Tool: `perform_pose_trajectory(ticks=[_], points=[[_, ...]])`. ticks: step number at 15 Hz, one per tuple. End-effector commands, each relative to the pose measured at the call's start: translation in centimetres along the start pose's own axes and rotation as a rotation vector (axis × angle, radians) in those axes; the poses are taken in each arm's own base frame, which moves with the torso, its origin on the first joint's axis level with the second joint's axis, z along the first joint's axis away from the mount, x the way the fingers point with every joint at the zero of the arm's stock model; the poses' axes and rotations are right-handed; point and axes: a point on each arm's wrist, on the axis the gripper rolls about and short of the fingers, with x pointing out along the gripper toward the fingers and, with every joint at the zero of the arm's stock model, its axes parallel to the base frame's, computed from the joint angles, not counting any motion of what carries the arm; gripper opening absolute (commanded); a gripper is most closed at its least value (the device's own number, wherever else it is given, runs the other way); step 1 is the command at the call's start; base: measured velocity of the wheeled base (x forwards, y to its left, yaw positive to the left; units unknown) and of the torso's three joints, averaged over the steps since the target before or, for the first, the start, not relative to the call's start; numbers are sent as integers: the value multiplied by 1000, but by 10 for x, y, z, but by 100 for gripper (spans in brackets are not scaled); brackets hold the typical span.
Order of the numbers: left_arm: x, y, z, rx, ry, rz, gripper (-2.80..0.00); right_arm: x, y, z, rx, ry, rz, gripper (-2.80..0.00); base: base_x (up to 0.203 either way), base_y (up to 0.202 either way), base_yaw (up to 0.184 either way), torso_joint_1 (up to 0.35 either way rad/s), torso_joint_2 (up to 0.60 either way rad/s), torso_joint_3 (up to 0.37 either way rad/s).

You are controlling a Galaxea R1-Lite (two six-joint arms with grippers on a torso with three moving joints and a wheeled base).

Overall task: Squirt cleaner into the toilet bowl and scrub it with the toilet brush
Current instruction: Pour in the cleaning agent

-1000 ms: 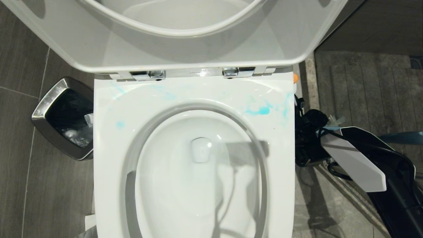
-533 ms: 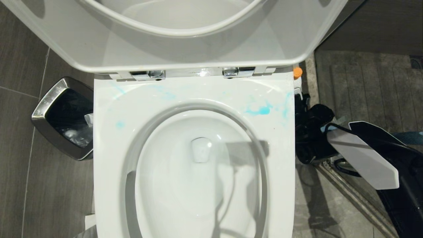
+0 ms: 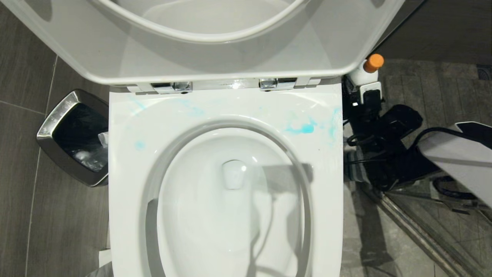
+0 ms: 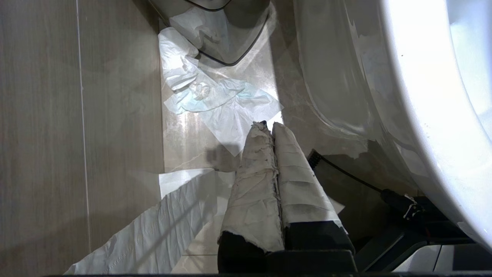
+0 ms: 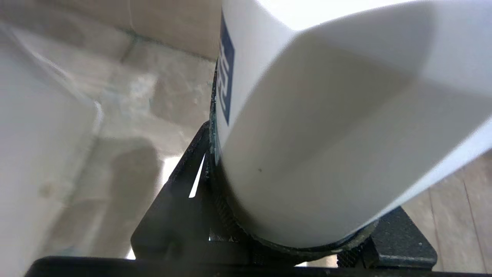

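Grey tile floor; right tool (image 3: 365, 100) grips white, orange-capped cleaner (image 3: 368, 69) beside toilet bowl (image 3: 230, 200).

Grey tiled floor (image 3: 23, 231), steel-rimmed waste bin (image 3: 73, 134) standing, crumpled tissues (image 4: 215, 100) lying

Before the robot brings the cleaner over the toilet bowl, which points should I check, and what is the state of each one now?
1. Cleaner held by right gripper: ok, the bottle sits between the fingers in the right wrist view.
2. Orange cap removed: not ok, it is on.
3. Lid and seat raised: ok.
4. Toilet bowl free of objects: ok.
5. Bottle over the bowl: not ok, it is beside the right rear corner.
6. Left gripper out of the way: ok, shut, low near the floor.
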Motion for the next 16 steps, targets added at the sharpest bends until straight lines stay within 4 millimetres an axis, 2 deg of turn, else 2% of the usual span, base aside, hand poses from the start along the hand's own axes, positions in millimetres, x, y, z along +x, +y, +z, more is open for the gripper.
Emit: perform_pose_trajectory(ticks=[1, 3, 9, 16], points=[[0, 0, 0, 0, 2, 0, -280, -16, -29, 68, 43, -65, -28, -280, 0, 0, 0, 0, 0, 0], [0, 0, 0, 0, 2, 0, -280, -39, -43, 96, 67, -49, -32, -280, 0, 0, 0, 0, 0, 0], [0, 0, 0, 0, 3, 0, -280, -120, -76, 150, 87, 9, -11, -280, 0, 0, 0, 0, 0, 0], [0, 0, 0, 0, 3, 0, -280, -164, -96, 186, 130, 195, 64, -280, 0, 0, 0, 0, 0, 0]])
